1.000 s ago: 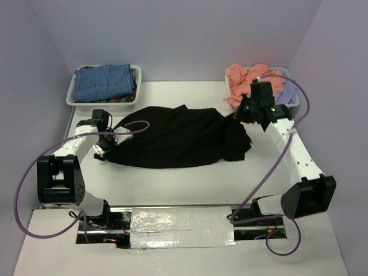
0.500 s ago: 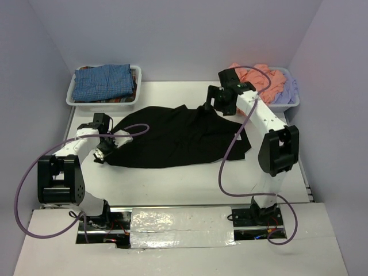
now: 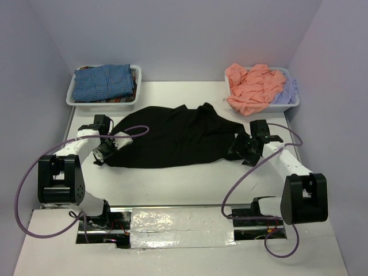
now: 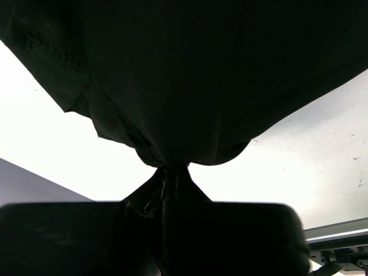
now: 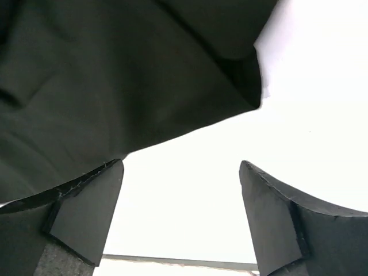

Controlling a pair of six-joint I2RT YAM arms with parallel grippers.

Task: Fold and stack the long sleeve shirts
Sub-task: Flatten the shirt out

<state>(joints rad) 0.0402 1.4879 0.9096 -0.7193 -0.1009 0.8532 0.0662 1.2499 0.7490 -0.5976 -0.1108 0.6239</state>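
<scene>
Where the black shirt (image 3: 172,138) lies: spread across the middle of the table (image 3: 172,184).
Left gripper (image 4: 170,172): clamped on the shirt's left edge.
Right gripper (image 5: 181,172): jaws held wide, nothing gripped, at the shirt's right edge.

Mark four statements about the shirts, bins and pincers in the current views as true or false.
1. The left pincer is shut on an edge of the black shirt. True.
2. The right pincer is clamped on the black shirt. False: its jaws stand open above the table at the shirt's edge, gripping nothing.
3. The blue-checked shirt lies in the far-left bin. True.
4. The salmon-pink shirt is spread flat on the table. False: it sits crumpled in the far-right bin, beside the lavender shirt.
</scene>
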